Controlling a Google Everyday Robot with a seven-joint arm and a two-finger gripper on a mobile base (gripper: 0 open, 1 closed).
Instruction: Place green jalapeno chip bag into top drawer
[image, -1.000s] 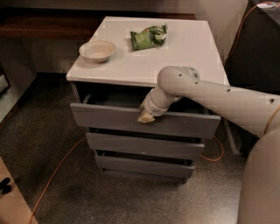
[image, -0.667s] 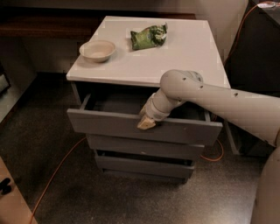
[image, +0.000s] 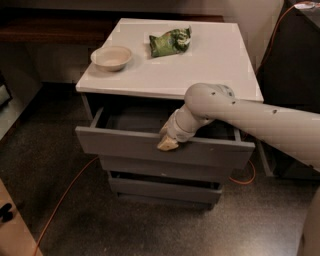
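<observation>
We locate the gripper (image: 167, 144) at the top drawer's (image: 125, 145) front rim. The arm (image: 260, 120) covers part of the drawer's dark inside and is cut off at the right edge.

Possibly office or lab, drawer cabinet (image: 210, 70), speckled floor (image: 90, 230), orange cable (image: 64, 197), claw (image: 167, 144) at top drawer (image: 120, 144)

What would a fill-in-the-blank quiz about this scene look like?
1. The green jalapeno chip bag lies on the white ____ of the cabinet.
2. The top drawer stands ____.
3. The gripper sits at the upper edge of the top drawer's ____.
4. In the camera view, the beige bowl sits to the ____ of the bag.
Missing words: top; open; front; left.
</observation>
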